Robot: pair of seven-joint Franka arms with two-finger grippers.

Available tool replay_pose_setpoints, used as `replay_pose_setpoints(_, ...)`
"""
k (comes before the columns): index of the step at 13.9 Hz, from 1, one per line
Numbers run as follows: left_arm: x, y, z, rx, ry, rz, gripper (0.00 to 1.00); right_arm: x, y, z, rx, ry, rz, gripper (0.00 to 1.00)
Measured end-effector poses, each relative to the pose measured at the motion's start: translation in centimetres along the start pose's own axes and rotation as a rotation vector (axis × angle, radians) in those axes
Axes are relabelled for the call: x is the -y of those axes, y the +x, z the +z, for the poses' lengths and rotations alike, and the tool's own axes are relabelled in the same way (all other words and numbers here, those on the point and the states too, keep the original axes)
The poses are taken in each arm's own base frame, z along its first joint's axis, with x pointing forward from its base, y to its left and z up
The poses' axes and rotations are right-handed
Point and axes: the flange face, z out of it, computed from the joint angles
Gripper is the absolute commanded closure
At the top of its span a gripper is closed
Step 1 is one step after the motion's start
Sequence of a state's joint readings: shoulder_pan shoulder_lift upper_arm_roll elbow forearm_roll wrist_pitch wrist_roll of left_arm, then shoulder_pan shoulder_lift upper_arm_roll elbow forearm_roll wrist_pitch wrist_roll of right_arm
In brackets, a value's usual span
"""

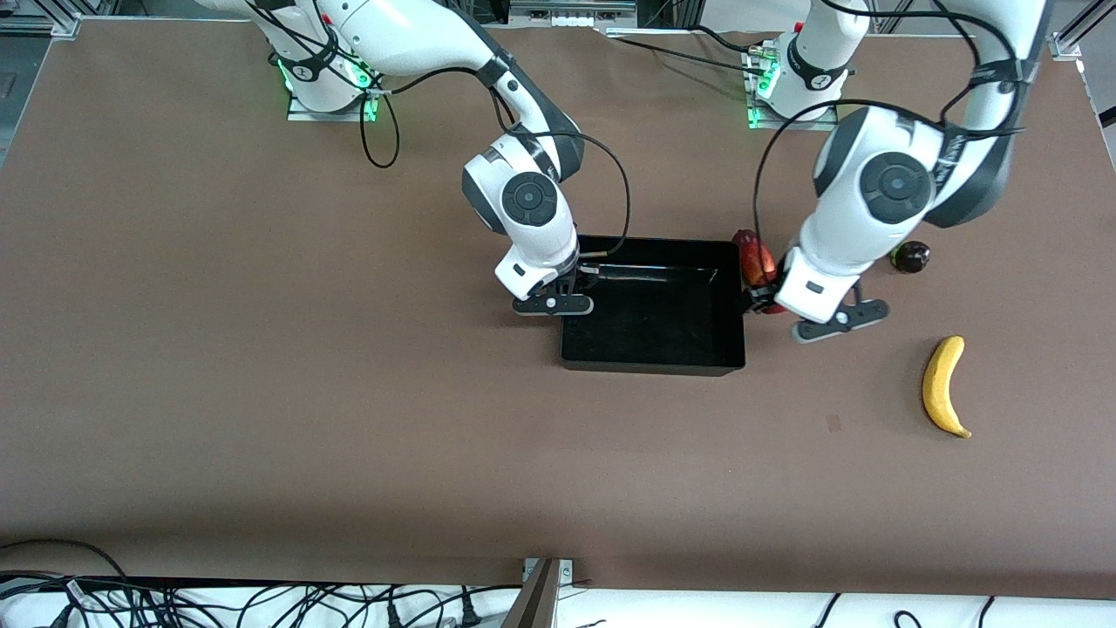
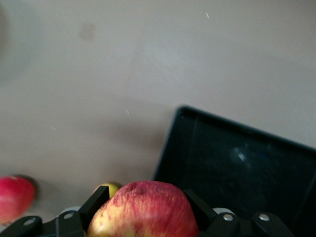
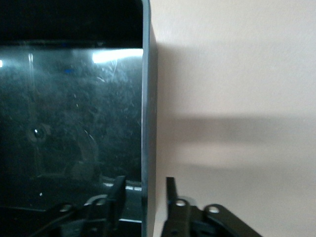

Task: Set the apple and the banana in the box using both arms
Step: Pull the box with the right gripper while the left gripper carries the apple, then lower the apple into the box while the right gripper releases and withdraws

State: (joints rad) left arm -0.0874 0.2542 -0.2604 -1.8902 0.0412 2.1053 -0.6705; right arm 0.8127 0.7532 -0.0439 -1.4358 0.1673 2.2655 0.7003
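The black box (image 1: 652, 359) sits mid-table. My left gripper (image 1: 761, 298) is just outside the box's wall at the left arm's end, shut on the red and yellow apple (image 2: 144, 212), which fills the gap between its fingers (image 2: 95, 202). The box's corner (image 2: 170, 148) lies just past the apple. My right gripper (image 1: 571, 281) is at the box's wall toward the right arm's end. It (image 3: 145, 186) is open and straddles that wall (image 3: 148, 98), one finger inside and one outside. The yellow banana (image 1: 944, 385) lies on the table toward the left arm's end, nearer the front camera than the left gripper.
A red-yellow mango (image 1: 753, 255) lies against the outside of the box by the left gripper. A dark round fruit (image 1: 910, 256) sits farther toward the left arm's end. A red fruit (image 2: 14, 197) shows at the edge of the left wrist view. The box is empty inside.
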Motion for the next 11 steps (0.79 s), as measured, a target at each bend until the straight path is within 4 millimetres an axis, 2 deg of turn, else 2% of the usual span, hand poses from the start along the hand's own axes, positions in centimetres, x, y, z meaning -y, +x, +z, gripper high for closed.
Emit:
replay_pose_setpoints(2, -1.8, -1.1, 2.2, 0.042, 0.001, 0.005, 1.0, -0.9, 1.8, -2.3, -0.028, 0.015, 0.004, 0.0)
replay_pose_setpoints(4, -3.6, -2.1, 4.1, 0.058, 0.002, -0.008, 1.0, -4.0, 4.9, -6.9, -0.031, 0.01, 0.022, 0.0)
replay_pose_setpoints(5, -4.6, -2.7, 5.1, 0.058, -0.002, -0.025, 1.0, -6.5, 6.8, -10.0, -0.036, 0.012, 0.04, 0.0)
replay_pose_setpoints(7, -7.2, -4.2, 7.1, 0.051, -0.02, -0.055, 1.0, -12.7, 9.9, -16.6, -0.026, 0.008, 0.08, 0.0)
replay_pose_setpoints(9, -10.0, -6.5, 9.4, 0.055, -0.029, -0.062, 1.0, -18.5, 10.9, -22.4, 0.011, -0.012, 0.07, 0.0)
replay_pose_setpoints(11, -12.2, -8.7, 11.6, 0.065, -0.027, -0.053, 1.0, -23.0, 10.6, -27.6, 0.032, -0.027, 0.057, 0.0)
